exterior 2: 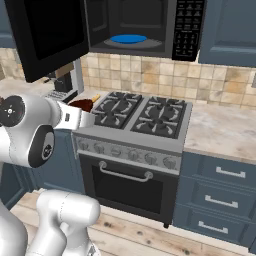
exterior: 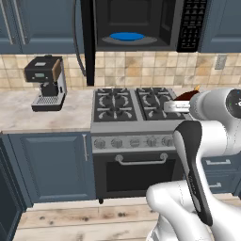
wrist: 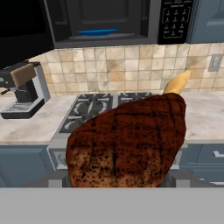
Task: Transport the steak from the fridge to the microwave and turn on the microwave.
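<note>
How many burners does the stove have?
4, all on the stove top: back left, back right, front left, front right. The robot's arm covers part of the front right one.

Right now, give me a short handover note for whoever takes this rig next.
End effector: closed on the steak, held in front of the stove.
Microwave: above the stove, door open, blue plate on the turntable.
Done: steak is out of the fridge and brought to the stove.
Left: lift the steak onto the plate, release, shut the door, start the microwave.
</note>
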{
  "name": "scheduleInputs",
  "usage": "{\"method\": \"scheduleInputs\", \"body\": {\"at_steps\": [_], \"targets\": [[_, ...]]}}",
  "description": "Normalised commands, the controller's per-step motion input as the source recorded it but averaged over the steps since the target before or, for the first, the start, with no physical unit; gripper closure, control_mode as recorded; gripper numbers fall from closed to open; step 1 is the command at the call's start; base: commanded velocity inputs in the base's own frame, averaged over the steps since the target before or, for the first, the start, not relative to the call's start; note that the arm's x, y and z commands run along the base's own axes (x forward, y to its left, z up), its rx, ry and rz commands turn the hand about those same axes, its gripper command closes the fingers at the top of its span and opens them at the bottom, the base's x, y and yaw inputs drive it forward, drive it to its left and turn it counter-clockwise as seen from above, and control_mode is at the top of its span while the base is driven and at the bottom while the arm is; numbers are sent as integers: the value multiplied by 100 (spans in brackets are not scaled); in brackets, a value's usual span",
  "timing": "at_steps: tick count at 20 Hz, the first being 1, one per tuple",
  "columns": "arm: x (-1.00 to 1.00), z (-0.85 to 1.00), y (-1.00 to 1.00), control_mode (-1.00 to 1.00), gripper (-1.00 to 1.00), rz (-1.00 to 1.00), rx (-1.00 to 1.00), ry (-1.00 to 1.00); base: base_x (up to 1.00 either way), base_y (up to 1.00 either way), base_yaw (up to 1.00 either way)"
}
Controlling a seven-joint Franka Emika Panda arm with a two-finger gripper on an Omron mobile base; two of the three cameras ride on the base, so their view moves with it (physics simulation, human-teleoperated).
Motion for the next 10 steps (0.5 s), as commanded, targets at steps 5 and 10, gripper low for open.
{"method": "scheduleInputs", "body": {"at_steps": [5, 10], "targets": [[0, 0, 0, 100, 100, 0, 0, 0, 52, 0, 2], [0, 0, 0, 100, 100, 0, 0, 0, 56, 0, 0]]}}
